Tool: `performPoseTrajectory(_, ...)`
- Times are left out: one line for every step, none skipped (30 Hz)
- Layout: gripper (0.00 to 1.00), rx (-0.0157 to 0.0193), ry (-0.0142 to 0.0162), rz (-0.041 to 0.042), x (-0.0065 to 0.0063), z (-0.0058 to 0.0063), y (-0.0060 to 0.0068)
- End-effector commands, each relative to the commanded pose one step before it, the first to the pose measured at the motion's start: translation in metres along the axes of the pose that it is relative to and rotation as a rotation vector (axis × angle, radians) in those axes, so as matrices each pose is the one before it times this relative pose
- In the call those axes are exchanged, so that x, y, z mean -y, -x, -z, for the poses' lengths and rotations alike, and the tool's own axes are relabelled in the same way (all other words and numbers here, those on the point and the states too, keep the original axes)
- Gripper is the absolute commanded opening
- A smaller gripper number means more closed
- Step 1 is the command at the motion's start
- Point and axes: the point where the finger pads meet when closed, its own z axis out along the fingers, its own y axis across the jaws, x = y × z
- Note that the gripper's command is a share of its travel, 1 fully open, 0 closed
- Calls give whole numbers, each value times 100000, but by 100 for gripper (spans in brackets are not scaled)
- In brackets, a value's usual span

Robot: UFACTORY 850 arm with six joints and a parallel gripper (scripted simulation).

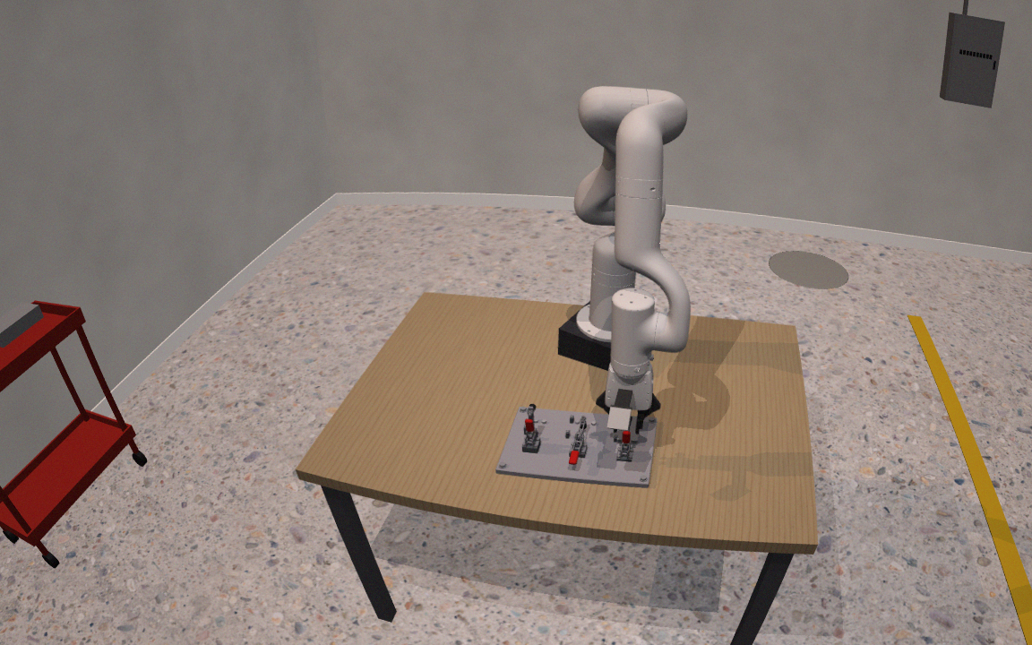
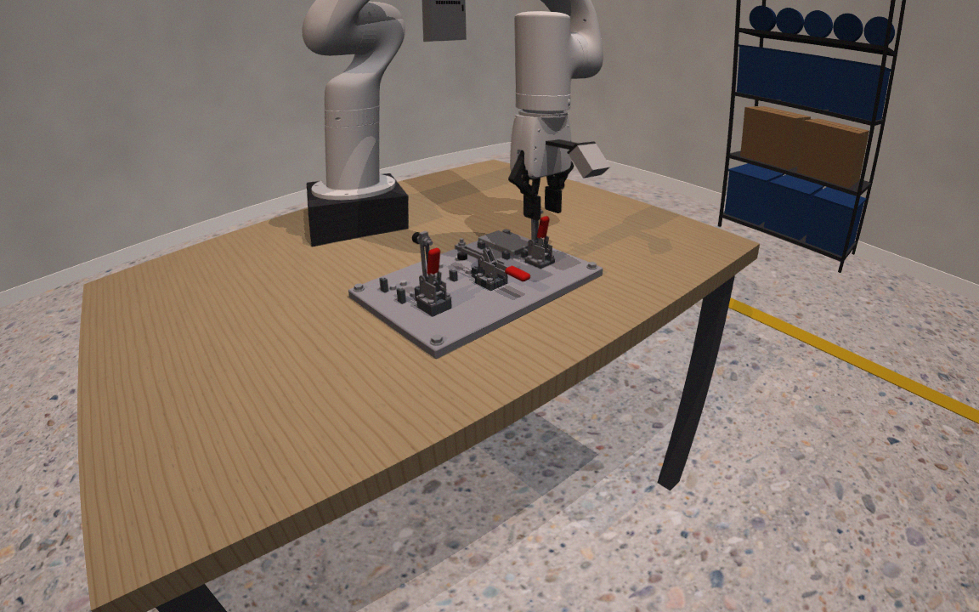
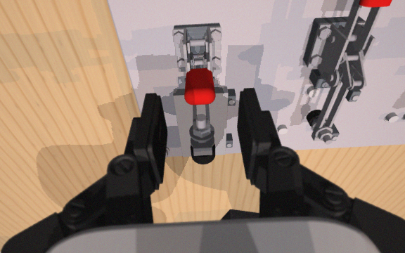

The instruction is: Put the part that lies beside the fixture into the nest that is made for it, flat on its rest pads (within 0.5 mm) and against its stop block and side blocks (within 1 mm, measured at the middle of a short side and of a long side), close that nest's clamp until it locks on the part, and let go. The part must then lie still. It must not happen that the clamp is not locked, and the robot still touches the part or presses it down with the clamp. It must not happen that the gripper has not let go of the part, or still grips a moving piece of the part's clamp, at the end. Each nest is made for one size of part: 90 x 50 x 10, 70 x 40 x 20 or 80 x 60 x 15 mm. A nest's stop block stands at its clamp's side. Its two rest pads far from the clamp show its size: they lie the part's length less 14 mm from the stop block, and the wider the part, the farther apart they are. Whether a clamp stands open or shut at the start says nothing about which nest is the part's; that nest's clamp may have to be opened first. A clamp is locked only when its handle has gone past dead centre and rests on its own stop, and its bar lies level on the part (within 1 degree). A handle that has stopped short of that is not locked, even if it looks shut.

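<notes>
One part point(image 2: 506, 242) lies flat in the end nest, long axis along its clamp's line | my pincer point(image 3: 198, 116) half spread, empty, straddling the upright red handle point(image 3: 199, 91)

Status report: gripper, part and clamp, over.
Gripper half open, holding nothing, straddling the upright red clamp handle without touching. Part seated in that nest, clamp not closed. Nothing in the way.
</notes>
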Motion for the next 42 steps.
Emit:
performPoseTrajectory(47, -206, -158, 18, 27, -385, -110)
performPoseTrajectory(47, 0, 0, 0, 0, -16, 0)
performPoseTrajectory(47, 0, 0, 0, 0, -6, 0)
performPoseTrajectory(47, 0, 0, 0, 0, -1, 0)
performPoseTrajectory(47, 0, 0, 0, 0, 0, 0)
performPoseTrajectory(47, 0, 0, 0, 0, 0, 0)
performPoseTrajectory(47, 0, 0, 0, 0, 0, 0)
performPoseTrajectory(47, 0, 0, 0, 0, 0, 0)
performPoseTrajectory(47, 0, 0, 0, 0, 0, 0)
performPoseTrajectory(47, 0, 0, 0, 0, 0, 0)
performPoseTrajectory(47, 0, 0, 0, 0, 0, 0)
performPoseTrajectory(47, 0, 0, 0, 0, 0, 0)
performPoseTrajectory(47, 0, 0, 0, 0, 0, 0)
performPoseTrajectory(47, 0, 0, 0, 0, 0, 0)
performPoseTrajectory(47, 0, 0, 0, 0, 0, 0)
performPoseTrajectory(47, 0, 0, 0, 0, 0, 0)
performPoseTrajectory(47, 0, 0, 0, 0, 0, 0)
performPoseTrajectory(47, 0, 0, 0, 0, 0, 0)
performPoseTrajectory(47, 0, 0, -1, 0, 0, 0)
performPoseTrajectory(47, 0, 0, -5, 0, 0, 0)
performPoseTrajectory(47, 0, 0, -11, 0, 0, 0)
performPoseTrajectory(47, 0, 0, 0, 0, 0, 0)
performPoseTrajectory(47, 0, 0, 0, 0, 0, 0)
performPoseTrajectory(47, 0, 0, -15, 0, 0, 0)
performPoseTrajectory(47, 0, 0, -16, 0, 0, 0)
performPoseTrajectory(47, 0, 0, -15, 0, 0, 0)
performPoseTrajectory(47, 0, 0, -11, 0, 0, 0)
performPoseTrajectory(47, 0, 0, -5, 0, 0, 0)
performPoseTrajectory(47, 0, 0, -1, 0, 0, 0)
performPoseTrajectory(47, 0, 0, 0, 0, -3, 0)
performPoseTrajectory(47, 0, 0, 0, 0, -21, -1)
performPoseTrajectory(47, 0, -1, 0, 0, -52, -1)
performPoseTrajectory(47, 0, -1, 0, 1, -93, -2)
performPoseTrajectory(47, 0, 0, 0, 1, -139, -3)
performPoseTrajectory(47, 0, 1, 0, 0, -183, -4)
performPoseTrajectory(47, 0, -2, 0, 1, -217, -6)
performPoseTrajectory(47, 0, 1, 0, 1, -252, -6)
performPoseTrajectory(47, 0, -1, 0, 1, -270, -7)
performPoseTrajectory(47, 0, 0, 0, 0, 0, 0)
performPoseTrajectory(47, 0, 0, 0, 0, 0, 0)
performPoseTrajectory(47, 0, -1, 0, 1, -282, -7)
performPoseTrajectory(47, 0, 3, 0, 1, -289, -6)
